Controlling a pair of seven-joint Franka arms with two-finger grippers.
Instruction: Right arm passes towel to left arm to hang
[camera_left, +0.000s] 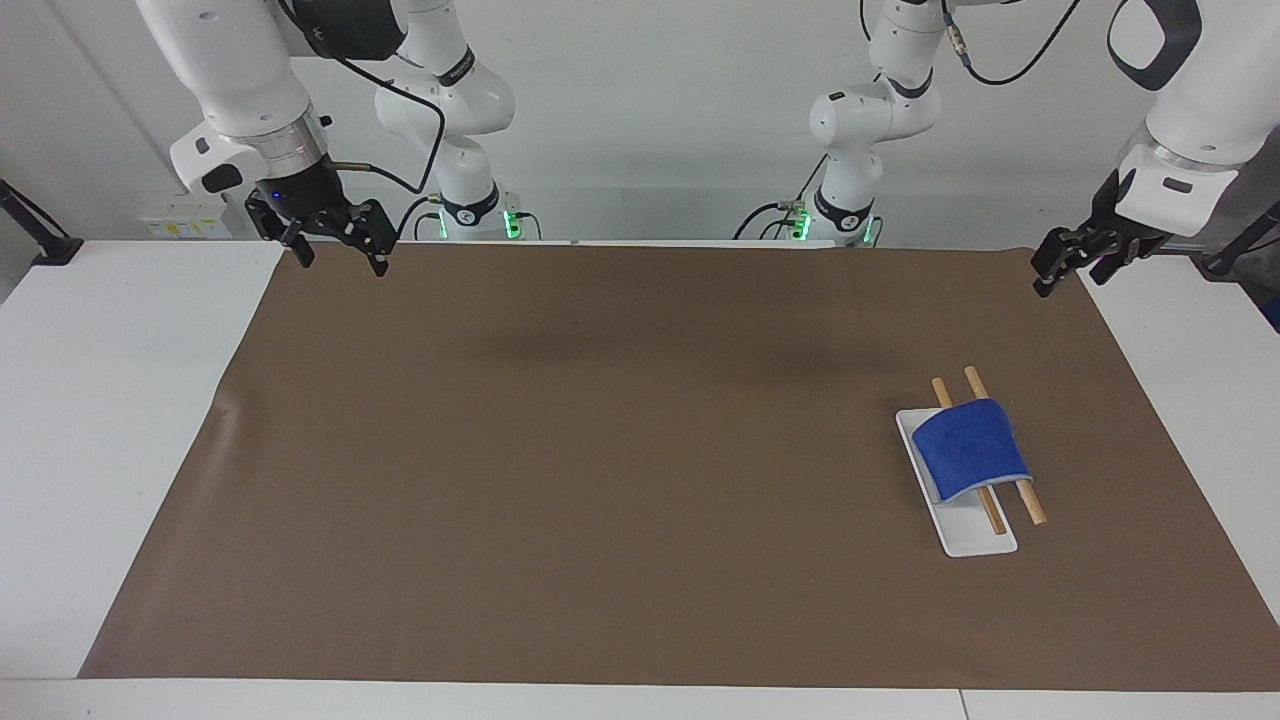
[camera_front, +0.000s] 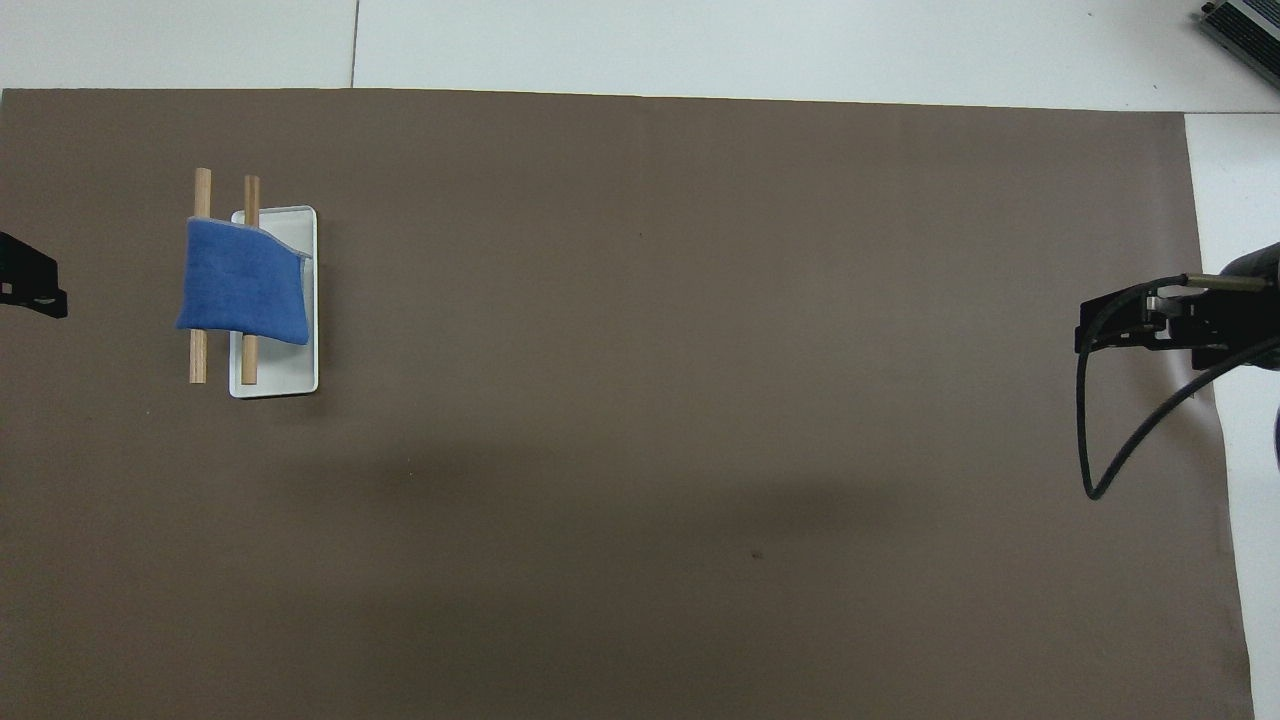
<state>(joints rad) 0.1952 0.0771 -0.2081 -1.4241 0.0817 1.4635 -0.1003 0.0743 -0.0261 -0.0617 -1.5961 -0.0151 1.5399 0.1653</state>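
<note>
Towel: I'm seeing it draped over both wooden rods, only one of them over the white tray, toward the left arm's end.
Left gripper: I'm watching it hang over the mat edge, fingers apart, empty.
Right gripper: waiting at its own end, fingers apart, empty.
Risk: the towel is sitting lopsided, so I'm guessing a nudge slides it off.
Cause: any sweep low across the rods.

A brown mat spreads across nearly the whole white surface. Toward the left arm's end sits a small white tray, long side running away from the robots. Two wooden rods lie side by side, one over the tray, the other just beside it, over the mat.
</note>
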